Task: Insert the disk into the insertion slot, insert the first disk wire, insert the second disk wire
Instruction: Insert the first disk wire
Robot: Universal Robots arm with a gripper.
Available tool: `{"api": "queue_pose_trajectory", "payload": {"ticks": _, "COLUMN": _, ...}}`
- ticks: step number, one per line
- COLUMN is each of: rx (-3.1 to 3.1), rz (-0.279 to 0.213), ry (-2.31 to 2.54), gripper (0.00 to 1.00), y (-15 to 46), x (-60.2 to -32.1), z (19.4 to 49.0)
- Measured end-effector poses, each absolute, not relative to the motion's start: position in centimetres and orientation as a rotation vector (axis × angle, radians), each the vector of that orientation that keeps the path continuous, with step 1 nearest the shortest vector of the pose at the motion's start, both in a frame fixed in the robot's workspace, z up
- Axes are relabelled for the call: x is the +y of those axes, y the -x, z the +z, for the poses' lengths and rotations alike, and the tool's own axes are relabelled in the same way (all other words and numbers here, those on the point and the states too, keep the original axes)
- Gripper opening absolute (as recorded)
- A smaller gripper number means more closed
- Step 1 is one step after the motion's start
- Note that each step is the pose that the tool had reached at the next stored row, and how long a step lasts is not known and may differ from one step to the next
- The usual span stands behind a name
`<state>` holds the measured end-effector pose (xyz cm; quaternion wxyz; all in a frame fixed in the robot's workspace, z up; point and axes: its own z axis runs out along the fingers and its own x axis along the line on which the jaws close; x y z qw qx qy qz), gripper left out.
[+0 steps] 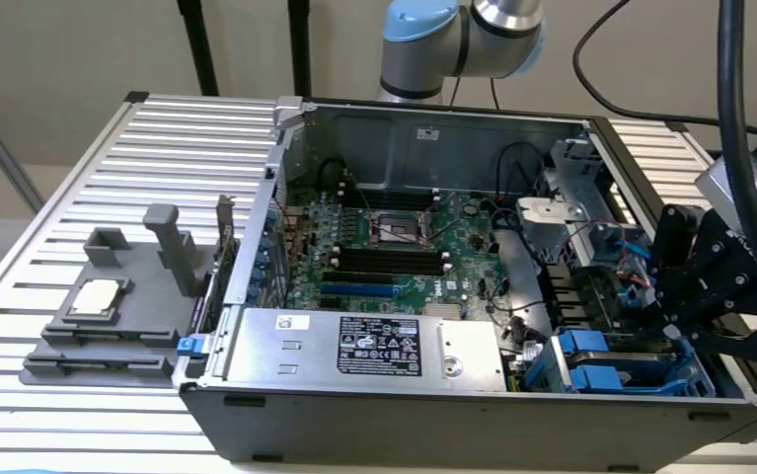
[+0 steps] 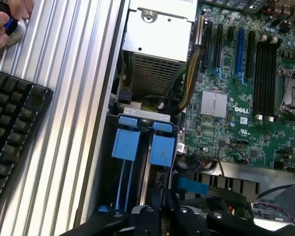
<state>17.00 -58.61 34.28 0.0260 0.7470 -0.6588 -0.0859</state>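
The gripper (image 2: 163,212), clenched on nothing visible, hangs just over the insertion slot (image 2: 143,145) at the exterior view's right; the slot's long blue rails (image 2: 123,182) run straight out from it

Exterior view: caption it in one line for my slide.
Open computer case on a slatted table, the shut gripper poised at the blue-railed insertion slot on the exterior view's right.
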Motion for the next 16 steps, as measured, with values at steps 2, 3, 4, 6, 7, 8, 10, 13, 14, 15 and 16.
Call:
{"api": "queue_pose_trajectory", "payload": {"ticks": 2, "rx": -2.048, "rz": -0.26, "ry": -2.294, "gripper": 0.17, "y": -17.0, "x": -58.61, "z": 34.15}}
{"api": "queue_pose_trajectory", "payload": {"ticks": 3, "rx": -2.053, "rz": -0.257, "ry": -2.287, "gripper": 0.17, "y": -17.0, "x": -58.61, "z": 34.09}}
{"api": "queue_pose_trajectory", "payload": {"ticks": 4, "rx": -2.058, "rz": -0.254, "ry": -2.28, "gripper": 0.17, "y": -16.99, "x": -58.61, "z": 34.04}}
{"api": "queue_pose_trajectory", "payload": {"ticks": 6, "rx": -2.068, "rz": -0.249, "ry": -2.264, "gripper": 0.17, "y": -16.98, "x": -58.61, "z": 33.94}}
{"api": "queue_pose_trajectory", "payload": {"ticks": 7, "rx": -2.071, "rz": -0.247, "ry": -2.258, "gripper": 0.17, "y": -16.98, "x": -58.61, "z": 33.91}}
{"api": "queue_pose_trajectory", "payload": {"ticks": 8, "rx": -2.073, "rz": -0.245, "ry": -2.254, "gripper": 0.17, "y": -16.99, "x": -58.6, "z": 33.91}}
{"api": "queue_pose_trajectory", "payload": {"ticks": 10, "rx": -2.075, "rz": -0.24, "ry": -2.248, "gripper": 0.17, "y": -16.99, "x": -58.57, "z": 33.88}}
{"api": "queue_pose_trajectory", "payload": {"ticks": 13, "rx": -2.075, "rz": -0.233, "ry": -2.242, "gripper": 0.17, "y": -17.0, "x": -58.42, "z": 33.82}}
{"api": "queue_pose_trajectory", "payload": {"ticks": 14, "rx": -2.075, "rz": -0.232, "ry": -2.24, "gripper": 0.17, "y": -17.0, "x": -58.31, "z": 33.8}}
{"api": "queue_pose_trajectory", "payload": {"ticks": 15, "rx": -2.076, "rz": -0.23, "ry": -2.238, "gripper": 0.17, "y": -17.0, "x": -58.2, "z": 33.78}}
{"api": "queue_pose_trajectory", "payload": {"ticks": 16, "rx": -2.076, "rz": -0.229, "ry": -2.237, "gripper": 0.17, "y": -17.0, "x": -58.1, "z": 33.75}}
